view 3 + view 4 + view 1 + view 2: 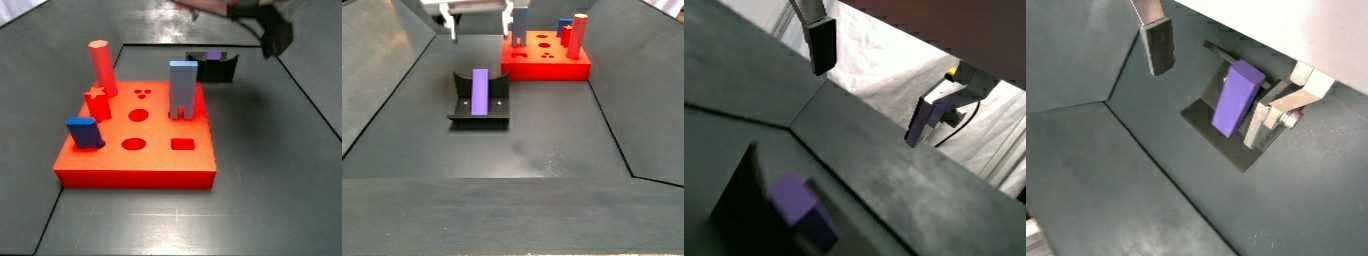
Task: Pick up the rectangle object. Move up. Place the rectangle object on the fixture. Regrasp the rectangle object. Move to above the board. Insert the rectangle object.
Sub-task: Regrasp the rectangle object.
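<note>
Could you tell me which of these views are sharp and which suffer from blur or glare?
In a side view the end effector is smeared by motion blur, though the board is crisp; in the other side view the block on the fixture is sharp under even light with a soft sheen on the floor; in a wrist view the block is soft and the backdrop overexposed.

Dark floor point(543, 150), fixture point(480, 112) & board point(545, 64) on it, pincer point(476, 30) above
</note>
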### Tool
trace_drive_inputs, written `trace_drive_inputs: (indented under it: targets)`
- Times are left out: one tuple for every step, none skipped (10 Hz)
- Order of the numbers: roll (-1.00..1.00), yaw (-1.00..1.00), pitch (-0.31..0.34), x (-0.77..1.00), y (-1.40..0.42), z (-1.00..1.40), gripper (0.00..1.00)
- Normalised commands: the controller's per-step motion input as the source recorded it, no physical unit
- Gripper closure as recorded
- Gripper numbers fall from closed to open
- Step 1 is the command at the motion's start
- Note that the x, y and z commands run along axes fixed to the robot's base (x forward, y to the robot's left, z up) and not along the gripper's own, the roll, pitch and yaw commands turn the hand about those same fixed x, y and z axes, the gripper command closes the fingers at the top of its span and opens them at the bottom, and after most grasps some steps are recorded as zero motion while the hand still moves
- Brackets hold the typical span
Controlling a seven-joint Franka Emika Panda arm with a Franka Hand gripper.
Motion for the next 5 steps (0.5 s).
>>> trace_drive_inputs:
  targets:
    - [0.06,0.04,-0.068,0.08,0.05,-1.0,0.0]
    - [0.06,0.02,-0.072,0.09,0.04,-1.0,0.0]
    - [0.06,0.01,-0.07,0.09,0.04,-1.0,0.0]
    - [0.06,0.0,-0.062,0.1,0.03,-1.0,0.0]
    - [0.06,0.0,-0.049,0.1,0.03,-0.9,0.0]
